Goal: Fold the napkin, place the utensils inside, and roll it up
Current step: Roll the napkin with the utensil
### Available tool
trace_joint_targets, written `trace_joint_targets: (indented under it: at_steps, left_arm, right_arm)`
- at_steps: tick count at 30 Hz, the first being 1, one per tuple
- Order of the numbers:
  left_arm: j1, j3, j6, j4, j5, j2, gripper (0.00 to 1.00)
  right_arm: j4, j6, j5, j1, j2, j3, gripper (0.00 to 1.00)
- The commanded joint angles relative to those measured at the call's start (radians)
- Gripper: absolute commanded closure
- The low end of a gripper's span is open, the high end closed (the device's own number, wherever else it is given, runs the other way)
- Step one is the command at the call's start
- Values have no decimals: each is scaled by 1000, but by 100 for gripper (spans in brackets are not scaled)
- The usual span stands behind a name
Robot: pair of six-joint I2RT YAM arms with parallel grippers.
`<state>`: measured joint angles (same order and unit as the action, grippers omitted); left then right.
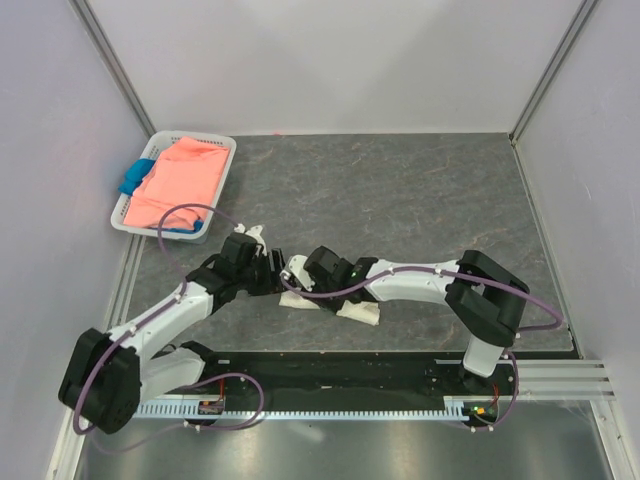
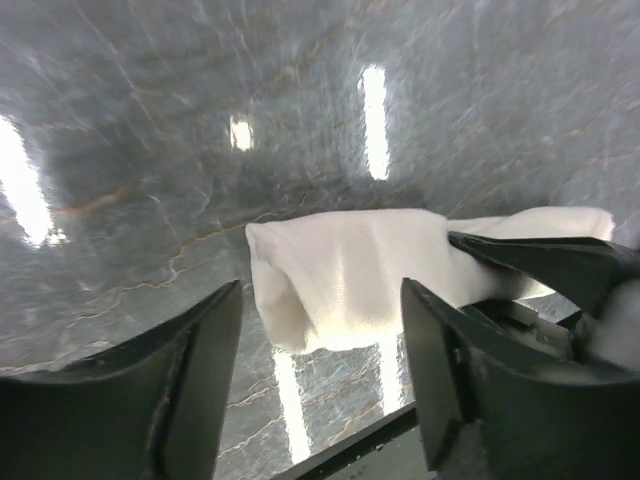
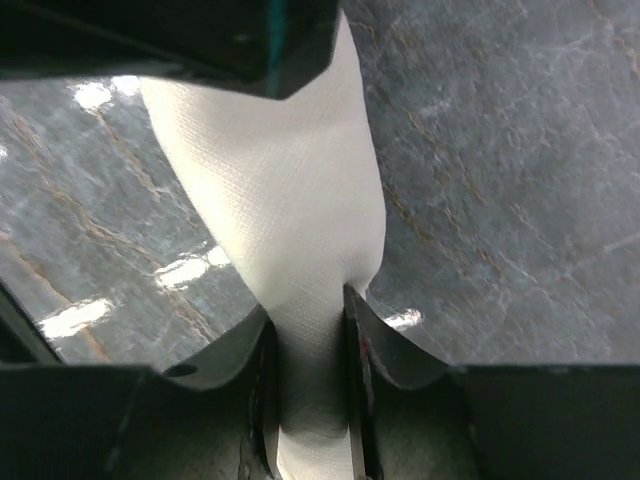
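The off-white napkin [image 1: 359, 312] lies rolled into a thick bundle on the dark marble table, close to the front edge between the two arms. My right gripper [image 3: 305, 330] is shut on the middle of the roll [image 3: 280, 200], which bulges out past its fingers. My left gripper [image 2: 320, 370] stands open at one end of the roll [image 2: 345, 275], with the napkin between its fingers [image 2: 190, 380]. In the top view the left gripper [image 1: 272, 270] and right gripper [image 1: 300, 278] nearly meet above the napkin. The utensils are hidden.
A white basket [image 1: 222, 172] at the back left holds a salmon-pink cloth [image 1: 175, 180] and a blue cloth [image 1: 133, 178]. Pale walls close in the table on three sides. A black rail [image 1: 340, 365] runs along the front edge.
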<state>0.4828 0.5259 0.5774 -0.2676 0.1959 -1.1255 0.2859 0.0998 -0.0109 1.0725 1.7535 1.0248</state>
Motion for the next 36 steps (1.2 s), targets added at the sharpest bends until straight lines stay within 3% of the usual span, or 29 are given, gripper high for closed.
trace_joint_targets:
  at_steps: [1, 7, 14, 29, 36]
  left_arm:
    - [-1, 19, 18, -48, -91, 93, 21]
    - [-1, -27, 41, -53, -132, 213, 14]
    - [3, -108, 44, 77, 42, 294, 17]
    - [60, -139, 157, 432, 235, 118, 19]
    - [94, -113, 171, 340, 180, 99, 23]
  right_arm:
    - [131, -52, 267, -67, 55, 26, 70]
    - [154, -69, 509, -178, 113, 56, 70]
    - [160, -68, 727, -281, 227, 106, 68]
    - [191, -52, 776, -359, 399, 219, 67]
    - [191, -58, 767, -375, 419, 230, 67]
